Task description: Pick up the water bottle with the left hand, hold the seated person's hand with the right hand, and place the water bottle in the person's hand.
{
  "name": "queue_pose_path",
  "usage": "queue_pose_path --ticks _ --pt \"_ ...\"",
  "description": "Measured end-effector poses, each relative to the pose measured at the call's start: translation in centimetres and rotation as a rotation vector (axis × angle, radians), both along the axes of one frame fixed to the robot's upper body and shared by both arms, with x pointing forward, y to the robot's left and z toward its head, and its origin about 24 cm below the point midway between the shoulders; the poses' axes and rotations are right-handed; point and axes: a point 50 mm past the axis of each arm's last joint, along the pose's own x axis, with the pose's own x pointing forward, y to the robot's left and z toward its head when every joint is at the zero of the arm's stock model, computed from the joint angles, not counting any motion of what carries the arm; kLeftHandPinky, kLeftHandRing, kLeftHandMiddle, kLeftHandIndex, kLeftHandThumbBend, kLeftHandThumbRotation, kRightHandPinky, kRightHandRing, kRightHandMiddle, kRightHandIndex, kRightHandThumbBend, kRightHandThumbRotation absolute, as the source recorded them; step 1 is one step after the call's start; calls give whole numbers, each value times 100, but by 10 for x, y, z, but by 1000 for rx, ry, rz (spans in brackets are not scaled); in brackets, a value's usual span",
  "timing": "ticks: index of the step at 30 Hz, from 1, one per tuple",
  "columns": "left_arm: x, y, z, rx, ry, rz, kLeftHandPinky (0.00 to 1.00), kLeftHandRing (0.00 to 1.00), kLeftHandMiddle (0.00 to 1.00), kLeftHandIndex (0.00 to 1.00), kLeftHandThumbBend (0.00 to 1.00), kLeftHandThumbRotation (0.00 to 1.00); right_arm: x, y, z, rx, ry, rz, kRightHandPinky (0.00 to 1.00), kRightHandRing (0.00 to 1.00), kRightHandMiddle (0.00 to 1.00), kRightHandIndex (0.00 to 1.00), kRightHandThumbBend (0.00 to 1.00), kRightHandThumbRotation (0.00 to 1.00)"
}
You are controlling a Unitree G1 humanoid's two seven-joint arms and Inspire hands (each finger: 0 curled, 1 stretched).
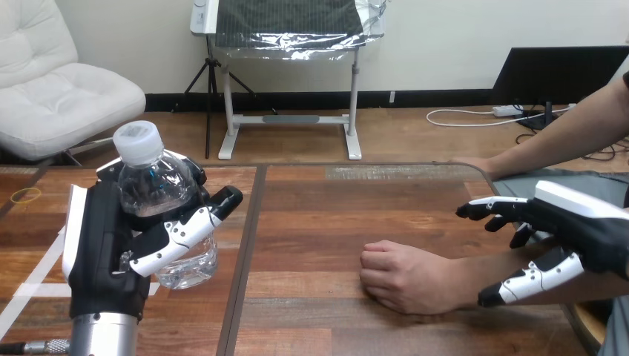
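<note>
Currently, the left hand (104, 237) is closed around the water bottle (156, 185) at the left side of the table (334, 215). Its fingers wrap the far side of the bottle and its thumb (185, 231) crosses the near side, below the shoulder. The bottle is clear, carries a white cap (137, 141) and leans slightly, cap toward the left. Whether its base rests on the table or clears it cannot be determined.

The right hand (586, 222) is at the right side of the table, spread open and holding nothing. Its fingers (489, 208) extend toward the left. Its thumb (530, 278) lies lower, in front of the person's forearm (482, 268). The forearm passes between fingers and thumb, neither of which is curled round it. Contact between thumb and forearm cannot be confirmed.

The person's hand (404, 278) rests on the table near the centre-right, loosely curled into a fist, knuckles toward the left. It is just beside the right hand's fingertips and well apart from the bottle. A second hand of the person (475, 165) rests at the far edge of the table, on the right.
</note>
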Motion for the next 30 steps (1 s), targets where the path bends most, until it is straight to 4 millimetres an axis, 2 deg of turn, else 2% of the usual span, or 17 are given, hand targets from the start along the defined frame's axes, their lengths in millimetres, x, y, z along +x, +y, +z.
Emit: queue_pose_path --ticks 30 --pt "0 0 4 -5 -13 7 20 26 31 35 45 0 12 8 -5 -211 67 61 70 87 89 88 100 37"
